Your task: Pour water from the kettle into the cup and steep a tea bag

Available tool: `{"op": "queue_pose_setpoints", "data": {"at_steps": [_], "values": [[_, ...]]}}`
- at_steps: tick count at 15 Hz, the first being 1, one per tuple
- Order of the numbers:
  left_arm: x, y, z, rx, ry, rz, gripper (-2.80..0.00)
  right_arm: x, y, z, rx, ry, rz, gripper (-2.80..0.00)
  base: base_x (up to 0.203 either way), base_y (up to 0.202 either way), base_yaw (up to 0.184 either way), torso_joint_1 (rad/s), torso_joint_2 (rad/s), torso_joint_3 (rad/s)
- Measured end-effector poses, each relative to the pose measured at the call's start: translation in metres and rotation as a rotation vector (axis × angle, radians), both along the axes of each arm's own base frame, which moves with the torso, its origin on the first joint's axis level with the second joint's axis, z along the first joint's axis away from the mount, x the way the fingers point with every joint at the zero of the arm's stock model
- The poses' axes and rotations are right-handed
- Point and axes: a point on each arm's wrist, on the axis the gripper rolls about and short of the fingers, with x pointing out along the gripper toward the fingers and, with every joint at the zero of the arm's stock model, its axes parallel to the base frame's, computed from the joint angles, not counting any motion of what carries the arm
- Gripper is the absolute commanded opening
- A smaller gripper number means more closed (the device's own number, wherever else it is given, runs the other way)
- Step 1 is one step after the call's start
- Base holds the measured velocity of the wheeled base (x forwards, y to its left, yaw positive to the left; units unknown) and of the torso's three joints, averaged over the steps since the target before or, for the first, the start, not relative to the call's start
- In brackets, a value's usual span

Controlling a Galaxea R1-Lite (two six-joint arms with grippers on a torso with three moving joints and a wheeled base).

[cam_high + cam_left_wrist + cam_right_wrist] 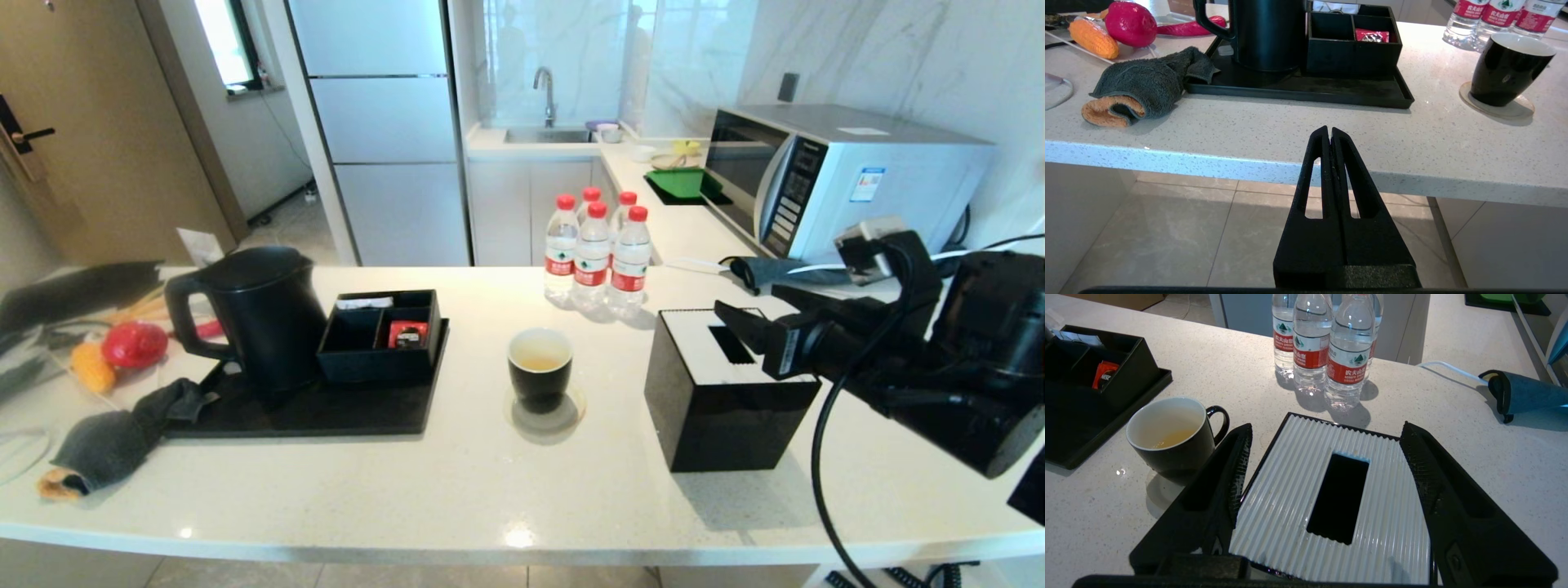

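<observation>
The matte black kettle stands on a black tray at the left of the counter, its handle turned left. At the counter's middle the black cup rests on a coaster, white inside and holding pale yellow liquid. Its small handle shows in the right wrist view, where the cup is just beside one finger. No tea bag is visible. My right gripper hovers open over the black tissue box, empty. My left gripper is shut on nothing, above and in front of the counter edge.
The tissue box with a white ribbed top sits right of the cup. Several water bottles stand behind. A black organiser holds a red packet. A grey towel, fruit and a microwave line the edges.
</observation>
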Motion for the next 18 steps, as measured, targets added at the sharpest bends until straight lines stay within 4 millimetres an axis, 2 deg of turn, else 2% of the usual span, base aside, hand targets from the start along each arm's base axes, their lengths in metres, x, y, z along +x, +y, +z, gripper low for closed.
{"op": "queue_pose_setpoints", "data": {"at_steps": [8, 13, 17, 18], "values": [[0.0, 0.0, 0.0, 0.0, 0.0, 0.0, -2.8, -0.038, -0.02, 0.002, 0.0, 0.004, -0.018, 0.0, 0.0, 0.0, 0.0, 0.0, 0.0, 0.0], [0.0, 0.0, 0.0, 0.0, 0.0, 0.0, -2.8, -0.052, -0.043, 0.008, 0.008, -0.032, -0.136, 0.0, 0.0, 0.0, 0.0, 0.0, 0.0, 0.0], [0.0, 0.0, 0.0, 0.0, 0.0, 0.0, -2.8, -0.074, -0.061, -0.002, 0.0, -0.022, -0.202, 0.0, 0.0, 0.0, 0.0, 0.0, 0.0, 0.0], [0.0, 0.0, 0.0, 0.0, 0.0, 0.0, -2.8, -0.083, -0.064, -0.009, -0.005, -0.01, -0.208, -2.8, 0.0, 0.0, 0.0, 0.0, 0.0, 0.0]]}}
